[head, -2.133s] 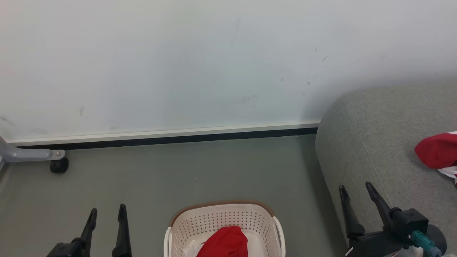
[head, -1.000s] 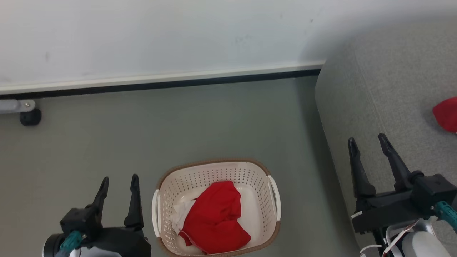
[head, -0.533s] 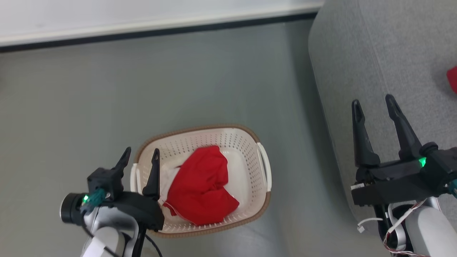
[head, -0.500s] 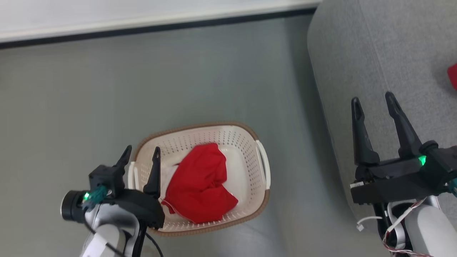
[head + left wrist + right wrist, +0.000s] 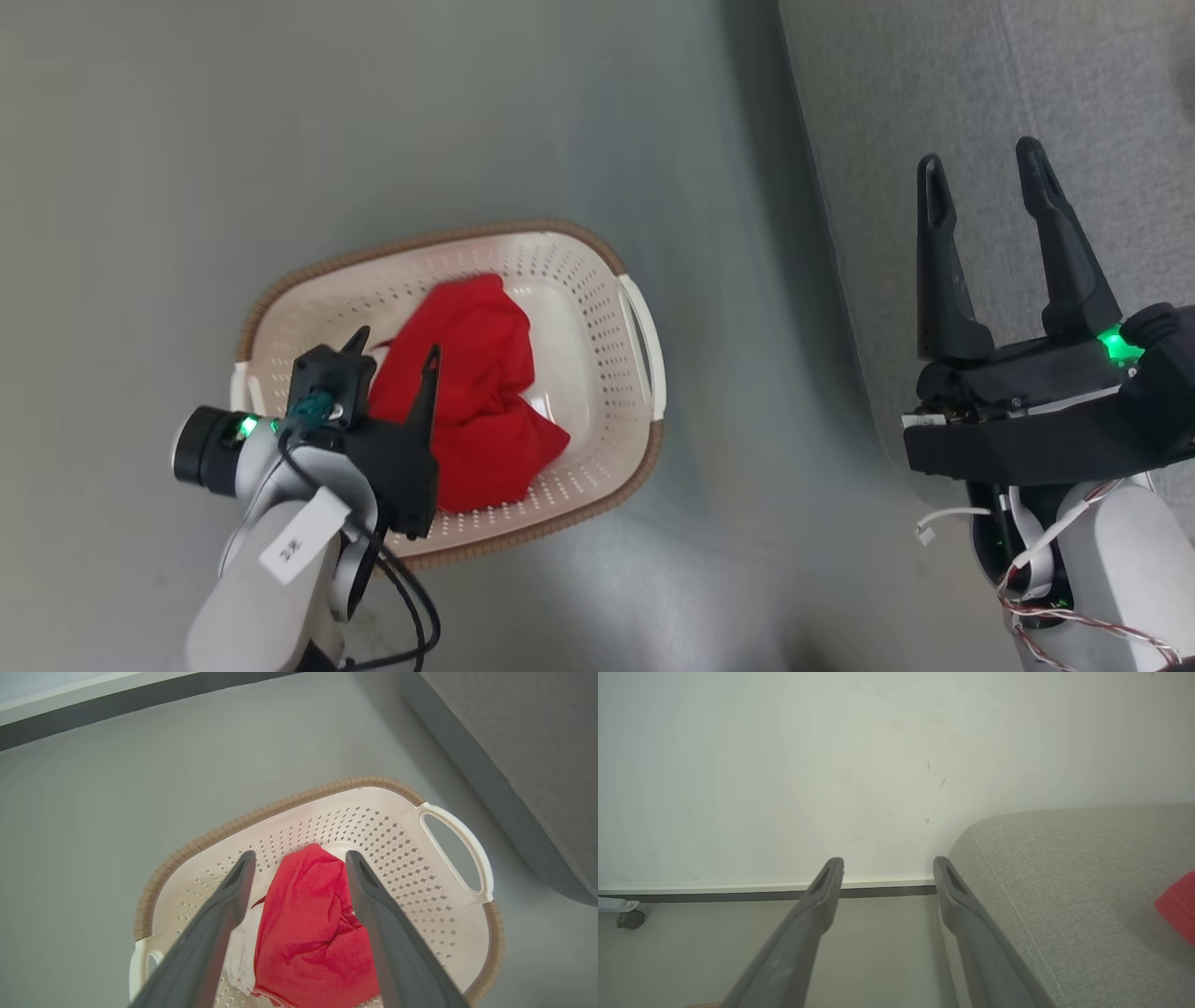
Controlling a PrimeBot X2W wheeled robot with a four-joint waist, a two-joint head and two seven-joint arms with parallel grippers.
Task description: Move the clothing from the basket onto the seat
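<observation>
Red soft-fabric clothing with a white panel (image 5: 467, 401) lies bunched inside our cream perforated plastic basket with its brown woven-look rim (image 5: 425, 245), down on the grey floor (image 5: 187, 140) near the big grey woven-fabric seat (image 5: 934, 75). Our left gripper (image 5: 396, 343) hangs over the basket, dark fingers spread wide and framing the red heap. Our right gripper (image 5: 980, 154) hovers above the seat's edge, fingers parted and empty. At the right wrist view's edge we spot another red piece (image 5: 1176, 905) on the seat.
</observation>
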